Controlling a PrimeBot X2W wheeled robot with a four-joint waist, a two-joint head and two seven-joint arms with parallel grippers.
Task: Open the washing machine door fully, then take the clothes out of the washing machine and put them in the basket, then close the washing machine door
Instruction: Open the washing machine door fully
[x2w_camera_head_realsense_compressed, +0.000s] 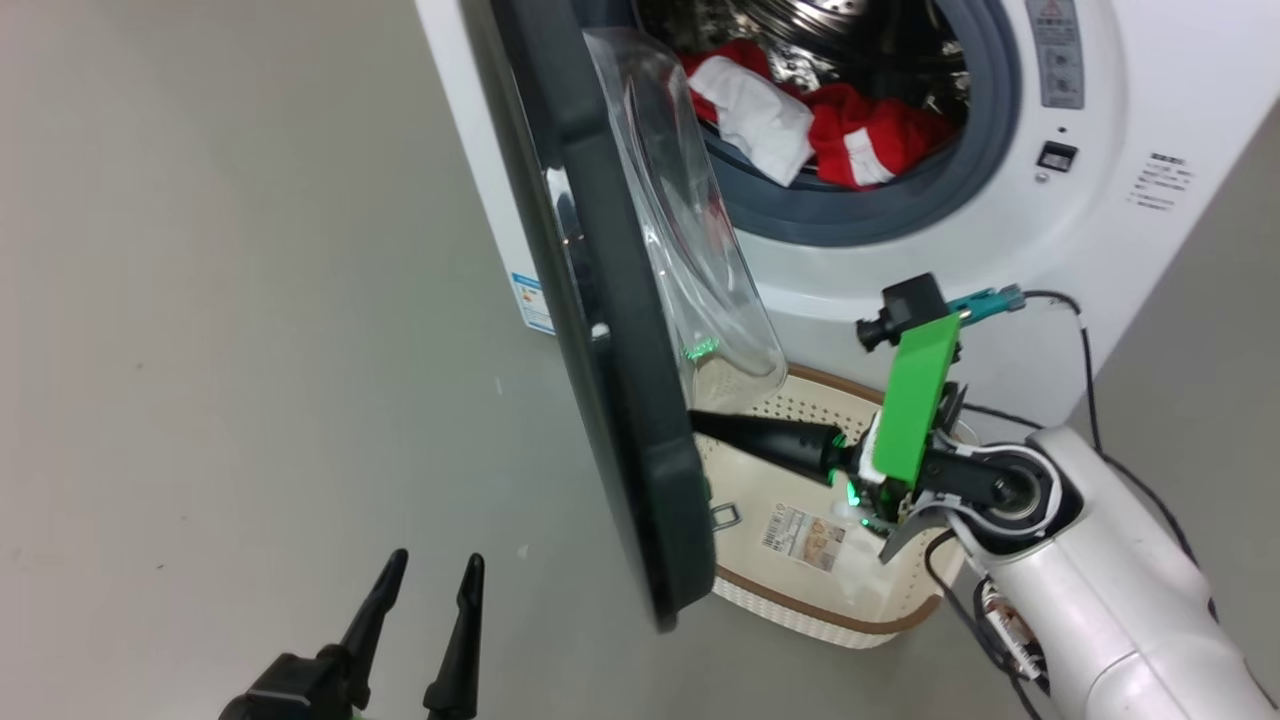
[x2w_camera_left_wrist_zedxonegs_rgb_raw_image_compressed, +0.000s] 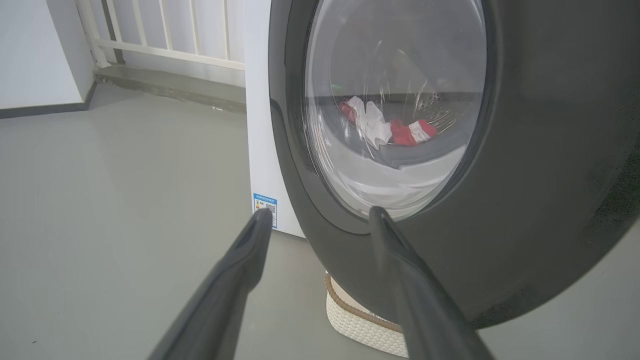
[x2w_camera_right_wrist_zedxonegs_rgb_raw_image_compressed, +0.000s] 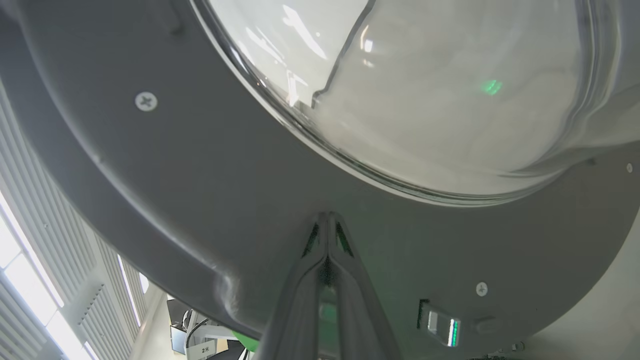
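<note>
Right gripper (x2w_camera_right_wrist_zedxonegs_rgb_raw_image_compressed: 327, 216), pinched closed, touches the inner rim of the washing machine door (x2w_camera_head_realsense_compressed: 610, 300), above the basket (x2w_camera_head_realsense_compressed: 800, 610). Left gripper (x2w_camera_head_realsense_compressed: 432, 570) gapes wide over open floor (x2w_camera_head_realsense_compressed: 220, 300).

Against my dark right gripper (x2w_camera_head_realsense_compressed: 698, 420), the washing machine door (x2w_camera_head_realsense_compressed: 620, 400) is dark grey; beyond it I see red-and-white clothes (x2w_camera_head_realsense_compressed: 830, 125), below it a cream perforated, brown-rimmed basket (x2w_camera_head_realsense_compressed: 745, 480).

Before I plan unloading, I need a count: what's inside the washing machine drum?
Red clothes with white panels lie at the front of the drum, against the grey gasket. How many pieces, and anything beneath them, is hidden.
</note>
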